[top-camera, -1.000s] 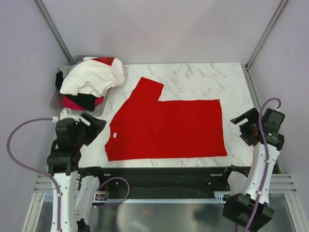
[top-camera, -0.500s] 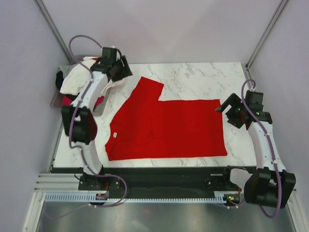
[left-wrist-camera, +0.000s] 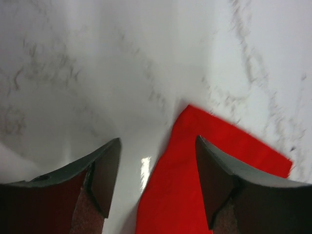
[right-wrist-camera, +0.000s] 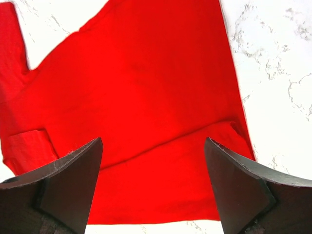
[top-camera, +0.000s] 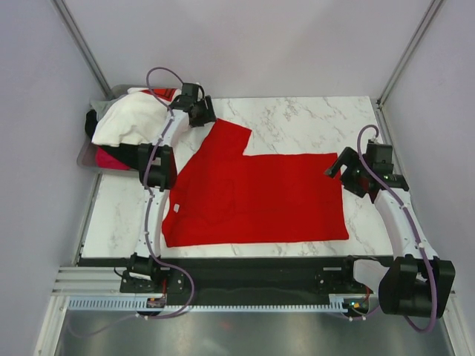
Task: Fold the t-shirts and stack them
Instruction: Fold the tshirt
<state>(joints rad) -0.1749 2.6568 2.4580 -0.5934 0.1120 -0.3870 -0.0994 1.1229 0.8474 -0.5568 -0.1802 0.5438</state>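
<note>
Matt cloth t-shirt (top-camera: 260,196), glossy marbled table (top-camera: 312,119)

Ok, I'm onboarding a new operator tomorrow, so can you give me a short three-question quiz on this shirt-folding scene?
1. Multiple choice: what lies topmost in the tray? A white t-shirt; B blue towel; C green t-shirt.
2. True or false: the red t-shirt lies in the tray.
3. Which part of the red t-shirt lies under the open left fingers?
Key: 1 A. 2 False, it is spread on the table. 3 A sleeve.
</note>
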